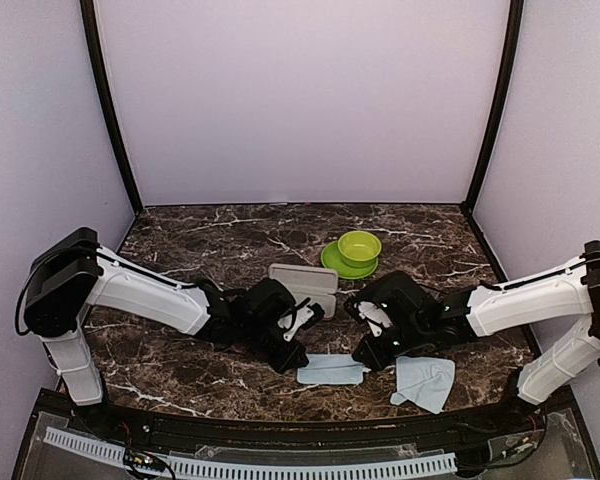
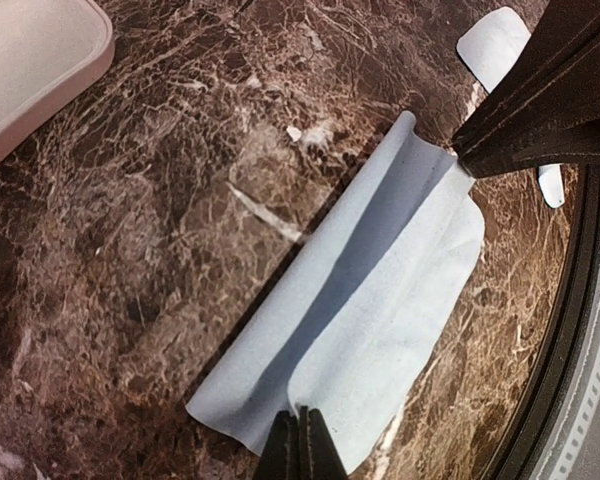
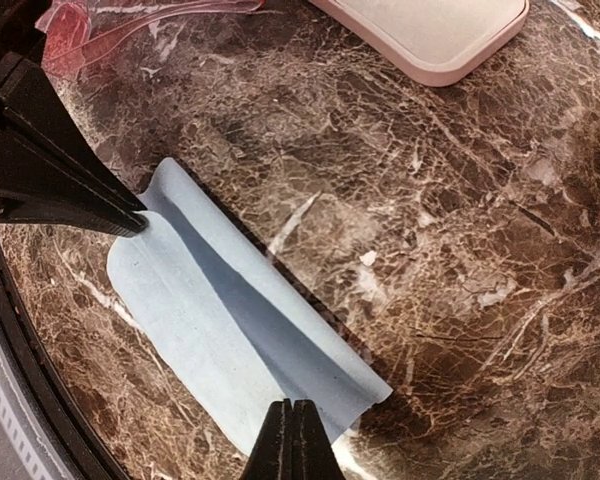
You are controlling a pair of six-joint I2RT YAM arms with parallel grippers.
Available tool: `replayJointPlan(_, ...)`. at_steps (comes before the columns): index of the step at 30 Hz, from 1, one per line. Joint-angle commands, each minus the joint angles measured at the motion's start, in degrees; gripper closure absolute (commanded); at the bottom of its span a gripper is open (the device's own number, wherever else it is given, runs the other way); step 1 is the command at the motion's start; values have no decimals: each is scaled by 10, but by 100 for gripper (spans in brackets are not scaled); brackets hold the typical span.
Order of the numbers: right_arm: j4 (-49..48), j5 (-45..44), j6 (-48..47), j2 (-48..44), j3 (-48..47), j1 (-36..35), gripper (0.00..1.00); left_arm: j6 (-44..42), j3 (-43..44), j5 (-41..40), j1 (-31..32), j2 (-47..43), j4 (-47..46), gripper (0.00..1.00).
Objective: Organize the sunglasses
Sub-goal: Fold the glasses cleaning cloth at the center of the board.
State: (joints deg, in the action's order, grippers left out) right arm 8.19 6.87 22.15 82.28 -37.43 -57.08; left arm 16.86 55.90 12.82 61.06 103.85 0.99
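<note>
Red-pink sunglasses (image 3: 70,30) only in right wrist view, both jaws pinching blue cloth (image 2: 360,300)

**Surfaces and materials around the grippers**

The table top (image 1: 180,240) looks like polished brown marble, glossy, with white veins. The blue cloth (image 2: 360,320) at the tips of the left gripper (image 2: 301,410) is soft, matt textile. Beyond the matt black right gripper (image 3: 293,405), the pink case (image 3: 430,30) looks smooth and satin. The red-pink sunglasses (image 3: 75,25) are translucent, glossy plastic.
</note>
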Motion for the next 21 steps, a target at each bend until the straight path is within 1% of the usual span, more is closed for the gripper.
replayJointPlan(1, -16, 2, 9, -1, 8, -9, 100, 5, -9, -3, 6, -35, 15, 100)
replayJointPlan(18, -18, 3, 12, 4, 14, -13, 100, 5, -12, -1, 8, -22, 9, 100)
replayJointPlan(21, -19, 4, 11, 8, 13, -14, 100, 5, -11, 3, 8, -18, 6, 98)
